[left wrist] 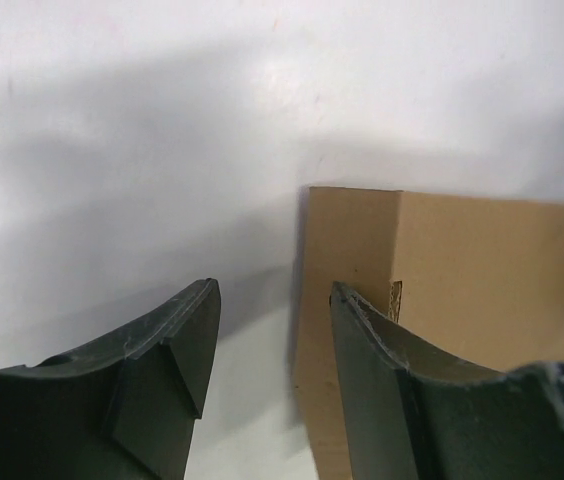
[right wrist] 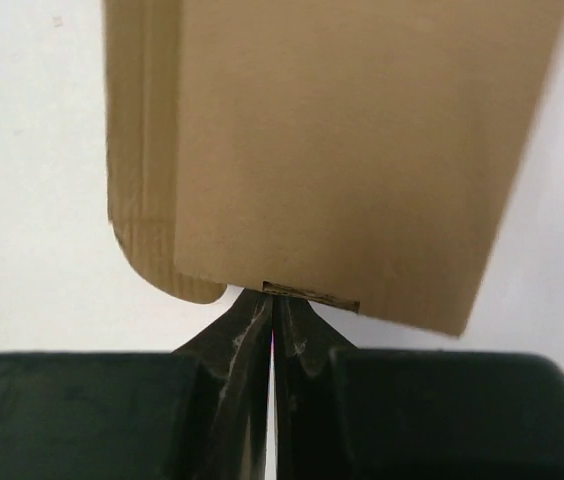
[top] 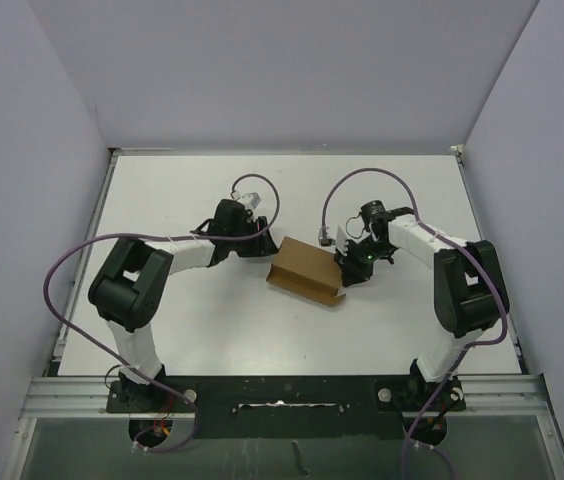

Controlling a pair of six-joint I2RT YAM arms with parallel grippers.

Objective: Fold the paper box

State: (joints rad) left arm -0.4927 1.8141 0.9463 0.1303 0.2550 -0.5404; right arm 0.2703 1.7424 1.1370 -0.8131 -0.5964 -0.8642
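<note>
The paper box (top: 305,271), plain brown cardboard, lies partly folded at the table's middle, between my two grippers. My left gripper (top: 262,243) is at the box's left end and open. In the left wrist view the gripper (left wrist: 274,287) has its right finger (left wrist: 382,380) in front of the box (left wrist: 482,270), whose left edge reaches into the gap. My right gripper (top: 347,268) is at the box's right end. In the right wrist view the gripper (right wrist: 272,293) is shut, its tips meeting the box (right wrist: 342,150) at a small notch in its near edge. A rounded flap (right wrist: 147,240) sticks out at left.
The white table (top: 182,330) is enclosed by grey walls on three sides. Purple cables (top: 62,270) loop off both arms. A metal rail (top: 282,385) with the arm bases runs along the near edge.
</note>
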